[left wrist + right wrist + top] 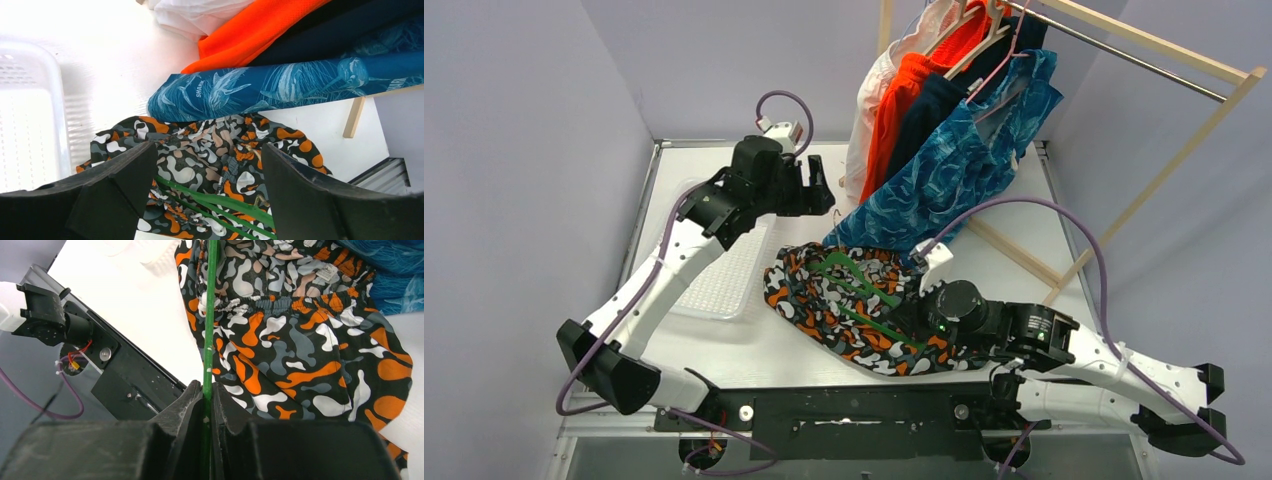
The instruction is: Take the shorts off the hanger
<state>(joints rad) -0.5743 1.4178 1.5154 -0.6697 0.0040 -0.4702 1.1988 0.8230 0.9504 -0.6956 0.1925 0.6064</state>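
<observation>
From above, the camouflage shorts [824, 322], orange, black and grey, lie crumpled on the table [754, 345] midway along its near edge. A green hanger [839, 272] is held above them. 4 more pairs hang from the wooden rack [1164, 50] at the far right corner: teal-blue shorts [954, 170], navy shorts [929, 110], orange shorts [904, 90] and white shorts [869, 100]. A white perforated tray [724, 280] sits by the left edge.

The left wrist view shows the left gripper [207, 165] with jaws wide apart above the camouflage fabric, grasping nothing.

The right wrist view shows the right gripper [207, 395] clenched on the hanger's thin green bar, which runs above the elastic waistband.
</observation>
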